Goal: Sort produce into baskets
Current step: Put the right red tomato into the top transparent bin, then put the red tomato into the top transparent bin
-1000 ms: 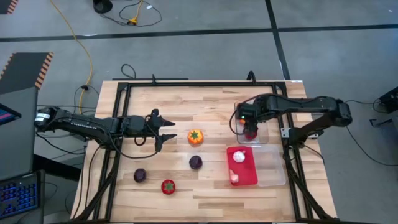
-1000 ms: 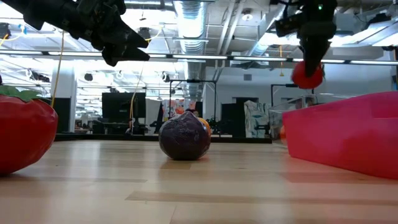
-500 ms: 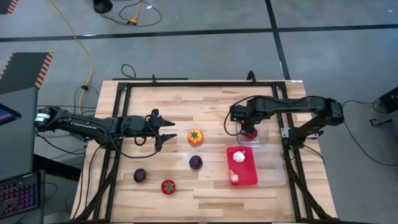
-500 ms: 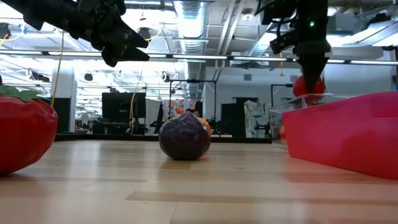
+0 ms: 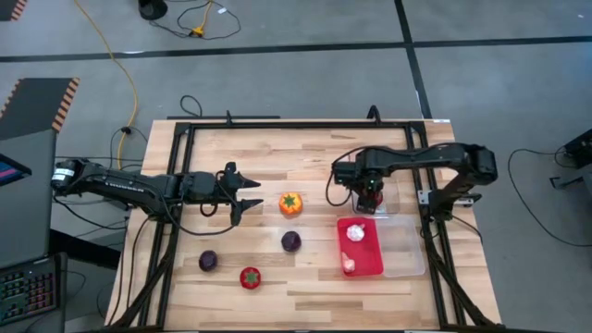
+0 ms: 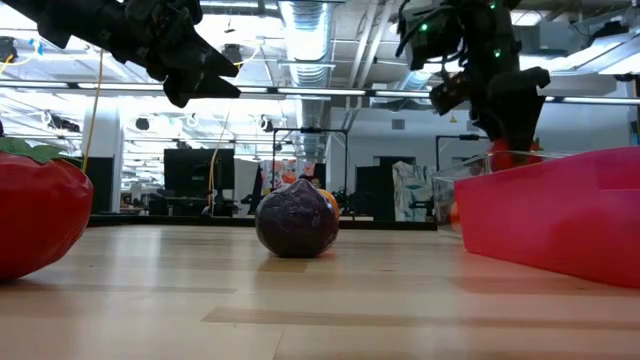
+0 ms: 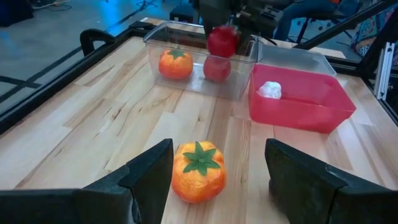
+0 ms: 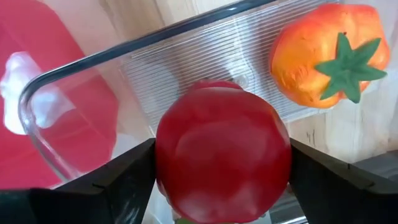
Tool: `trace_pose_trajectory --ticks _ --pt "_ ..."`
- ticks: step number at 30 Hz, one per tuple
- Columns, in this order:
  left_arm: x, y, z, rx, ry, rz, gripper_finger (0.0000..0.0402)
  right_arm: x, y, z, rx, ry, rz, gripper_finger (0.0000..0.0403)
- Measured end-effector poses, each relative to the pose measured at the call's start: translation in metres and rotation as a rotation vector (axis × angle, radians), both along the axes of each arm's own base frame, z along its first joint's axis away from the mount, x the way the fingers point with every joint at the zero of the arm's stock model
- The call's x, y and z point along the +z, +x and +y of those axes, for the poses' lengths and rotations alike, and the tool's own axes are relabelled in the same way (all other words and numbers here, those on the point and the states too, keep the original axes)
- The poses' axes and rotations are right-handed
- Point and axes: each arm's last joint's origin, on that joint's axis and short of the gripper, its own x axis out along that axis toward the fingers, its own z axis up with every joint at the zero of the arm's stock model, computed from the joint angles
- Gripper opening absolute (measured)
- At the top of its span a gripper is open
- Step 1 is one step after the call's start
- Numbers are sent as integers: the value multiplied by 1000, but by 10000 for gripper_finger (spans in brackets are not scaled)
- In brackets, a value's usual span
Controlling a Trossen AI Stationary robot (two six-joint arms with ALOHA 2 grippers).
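My right gripper [image 5: 370, 192] is shut on a red round piece [image 8: 222, 149] above the clear tray [image 7: 186, 37] at the table's far right. An orange piece [image 7: 176, 64] and another red piece [image 7: 216, 68] lie in that tray. The red tray [image 5: 368, 264] holds white garlic bulbs [image 5: 354, 233]. On the table lie an orange piece with a green top [image 5: 291, 203], two purple balls [image 5: 290, 240] [image 5: 208, 261] and a red piece [image 5: 250, 277]. My left gripper [image 5: 250, 196] is open and empty above the table, left of the orange piece. My right gripper pinches the red round piece by two opposite sides [image 8: 166, 163] between its two fingers [image 8: 118, 183]. The fingers come from above, pointing down. The piece is lifted clear, at about the height of the clear tray's rim, over the red piece lying in the tray.
A second clear tray [image 5: 407, 248] stands right of the red tray. A black frame [image 5: 176, 166] runs round the table's edges. Bare wood lies between the loose pieces and the near edge.
My right gripper has gone down with the red round piece toward the clear tray and a little toward the table's near edge, staying shut on it.
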Motion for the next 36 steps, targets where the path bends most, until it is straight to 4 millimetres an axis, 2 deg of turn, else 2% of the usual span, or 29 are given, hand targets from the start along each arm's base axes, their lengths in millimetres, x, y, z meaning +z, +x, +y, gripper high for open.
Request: trace_pose_trajectory --ticks 10,22,29,36 --pt "0 0 0 0 0 1 240 -13 5 -1 2 11 81 359" --pt "0 0 0 0 1 2 240 -11 -1 0 19 22 139 361" --pt "0 0 0 0 1 2 240 -11 -1 0 26 24 144 397" --pt "1 0 0 -10 17 -9 240 -10 -2 0 13 22 150 385"
